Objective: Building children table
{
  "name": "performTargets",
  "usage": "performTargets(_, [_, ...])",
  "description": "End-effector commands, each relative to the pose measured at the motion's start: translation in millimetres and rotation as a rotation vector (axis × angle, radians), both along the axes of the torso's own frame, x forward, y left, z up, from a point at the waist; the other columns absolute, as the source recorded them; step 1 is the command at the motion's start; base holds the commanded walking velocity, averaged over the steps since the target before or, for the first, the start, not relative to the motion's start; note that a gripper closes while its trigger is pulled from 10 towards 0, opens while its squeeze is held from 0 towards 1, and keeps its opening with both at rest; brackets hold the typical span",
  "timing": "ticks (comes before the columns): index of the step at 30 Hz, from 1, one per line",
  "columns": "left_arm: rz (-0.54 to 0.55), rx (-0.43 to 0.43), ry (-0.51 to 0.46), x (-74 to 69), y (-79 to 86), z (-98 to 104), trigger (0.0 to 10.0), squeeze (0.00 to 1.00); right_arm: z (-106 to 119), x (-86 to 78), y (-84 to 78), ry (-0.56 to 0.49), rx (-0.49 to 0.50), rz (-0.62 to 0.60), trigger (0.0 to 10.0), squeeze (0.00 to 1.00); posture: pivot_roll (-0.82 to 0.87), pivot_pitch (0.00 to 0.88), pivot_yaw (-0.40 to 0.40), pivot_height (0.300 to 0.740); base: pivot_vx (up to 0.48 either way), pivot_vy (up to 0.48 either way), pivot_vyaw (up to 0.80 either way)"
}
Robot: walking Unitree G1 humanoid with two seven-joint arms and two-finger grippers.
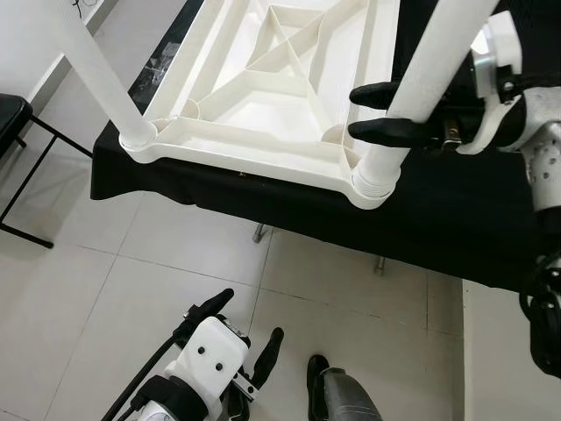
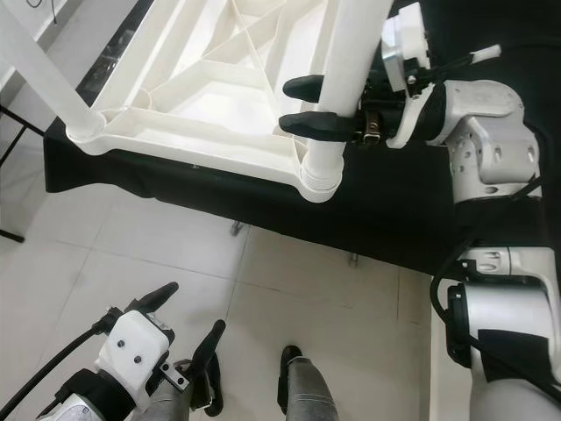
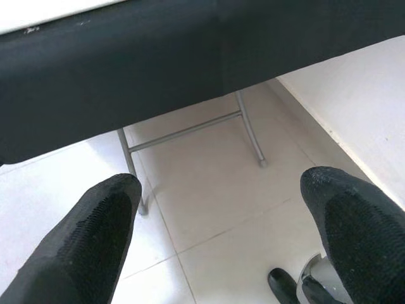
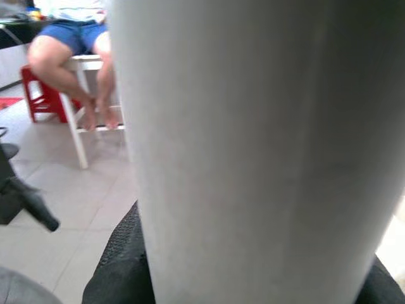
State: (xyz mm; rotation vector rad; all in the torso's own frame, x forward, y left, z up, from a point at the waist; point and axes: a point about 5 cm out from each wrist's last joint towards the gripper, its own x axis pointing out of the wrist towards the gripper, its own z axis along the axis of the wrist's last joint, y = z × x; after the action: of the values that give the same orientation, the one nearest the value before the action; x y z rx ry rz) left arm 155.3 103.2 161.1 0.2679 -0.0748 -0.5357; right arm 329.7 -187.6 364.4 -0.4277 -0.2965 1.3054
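Two white legs (image 1: 438, 70) rise from the near corners of our upturned table top (image 1: 263, 96) on the black-draped bench (image 1: 456, 219). Our right gripper (image 2: 302, 107) clasps the right leg; our left gripper (image 1: 244, 331), fingers spread, hangs at about table-top height, high above the floor tiles (image 1: 175, 263).

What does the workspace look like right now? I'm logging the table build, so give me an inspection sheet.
Surface: workbench under a black cloth, metal legs below.
Job's things: white tabletop lying upside down on the cloth; one leg at its near right corner socket, another leg at the near left corner.
Clutter: nothing seen.
Grippers: right hand clamped around the right leg; left hand at about table-top height, well above the floor, open, holding nothing.
Cables: black cable along the left arm.
Surroundings: tiled floor; seated person.
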Motion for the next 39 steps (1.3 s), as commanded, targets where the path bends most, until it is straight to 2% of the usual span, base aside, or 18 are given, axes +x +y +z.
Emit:
performTargets(1, [-0.002,0.000,0.016,-3.3,-0.2,-2.4,10.0,0.00,-27.8,11.3,-0.7,0.105,-0.062,-0.080,10.0,0.00,0.07,0.436,0.007,0.740,0.000,0.000,0.00])
performTargets(16, [0.000,0.003,0.016,-3.1,0.2,-2.8,10.0,0.00,-34.8,15.7,-11.2,0.118,0.008,-0.233,10.0,0.00,0.07,0.433,0.012,0.740,0.000,0.000,0.00])
performTargets(24, [0.001,0.005,0.017,-2.2,0.0,-3.7,10.0,0.00,-45.9,18.4,-23.8,0.126,0.083,-0.406,10.0,0.00,0.07,0.428,0.008,0.740,0.000,0.000,0.00])
performTargets(26, [0.002,0.006,0.016,-1.7,-0.3,-4.1,10.0,0.00,-60.1,17.5,-28.9,0.153,0.153,-0.575,10.0,0.00,0.06,0.423,0.002,0.740,0.000,0.000,0.00])
performTargets(32, [0.004,0.007,0.014,-0.8,-0.1,-4.8,10.0,0.00,-72.1,11.1,-29.8,0.166,0.199,-0.683,10.0,0.00,0.06,0.421,-0.003,0.740,0.000,0.000,0.00])
performTargets(33, [0.007,0.009,0.013,0.3,0.6,-5.1,10.0,0.00,-83.5,2.1,-22.5,0.171,0.227,-0.761,10.0,0.00,0.05,0.419,-0.001,0.740,0.000,0.000,0.00])
performTargets(35, [0.007,0.009,0.013,0.3,0.6,-5.1,10.0,0.00,-83.5,2.1,-22.5,0.171,0.227,-0.761,10.0,0.00,0.05,0.419,-0.001,0.740,0.000,0.000,0.00])
performTargets(36, [0.008,0.010,0.012,1.0,0.9,-5.1,10.0,0.00,-90.9,-2.2,-17.0,0.170,0.228,-0.817,10.0,0.00,0.05,0.418,0.001,0.740,0.000,0.000,0.00])
performTargets(38, [0.007,0.012,0.010,2.5,1.2,-5.5,10.0,0.00,-113.5,-13.0,3.6,0.163,0.196,-0.992,10.0,0.00,0.04,0.414,0.007,0.740,0.000,0.000,0.00])
performTargets(39, [0.006,0.012,0.009,3.2,1.2,-5.6,10.0,0.00,-121.8,-17.1,10.0,0.174,0.211,-1.098,10.0,0.00,0.04,0.414,0.007,0.740,0.000,0.000,0.00])
